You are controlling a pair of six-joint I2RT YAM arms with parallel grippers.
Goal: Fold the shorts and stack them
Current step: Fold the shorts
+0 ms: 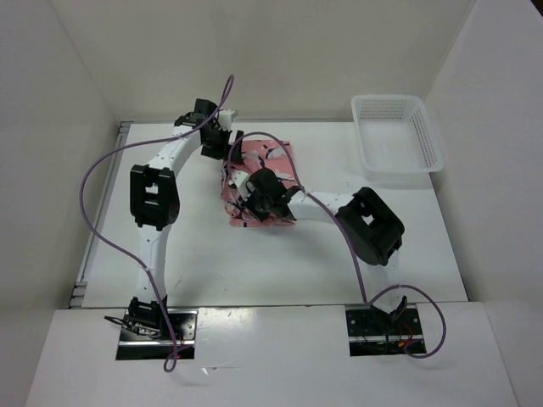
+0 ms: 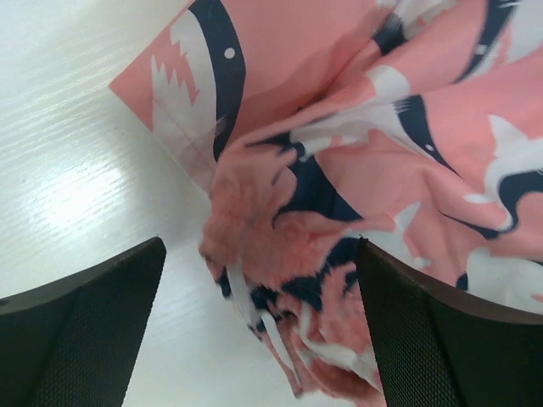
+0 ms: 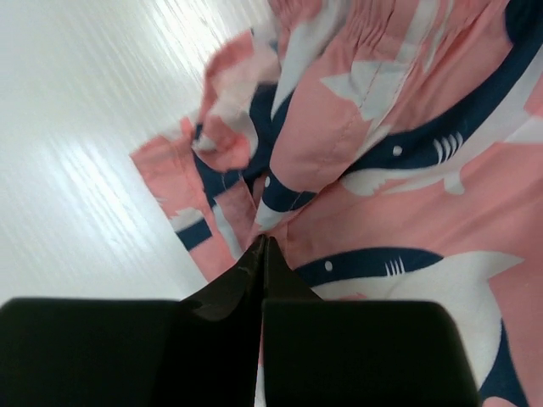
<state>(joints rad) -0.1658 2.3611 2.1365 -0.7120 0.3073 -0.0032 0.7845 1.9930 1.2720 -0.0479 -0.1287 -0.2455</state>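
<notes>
The salmon-pink shorts (image 1: pixel 271 158) with navy and white sharks lie crumpled at the middle back of the white table. My left gripper (image 1: pixel 223 148) hovers over their far left end, jaws wide open. In the left wrist view its fingers (image 2: pixel 85 331) straddle a bunched, gathered part of the shorts (image 2: pixel 356 127) without touching it, and the gripper (image 2: pixel 260 246) holds nothing. My right gripper (image 1: pixel 251 206) sits at the near left corner of the pile. In the right wrist view it (image 3: pixel 261 240) is shut, tips pinching a fold of the shorts (image 3: pixel 407 212) that puckers toward them.
A white plastic mesh basket (image 1: pixel 363 140) stands at the back right corner, apart from the shorts. White walls close in the table on the left, back and right. Bare tabletop (image 1: pixel 254 263) lies between the shorts and the arm bases.
</notes>
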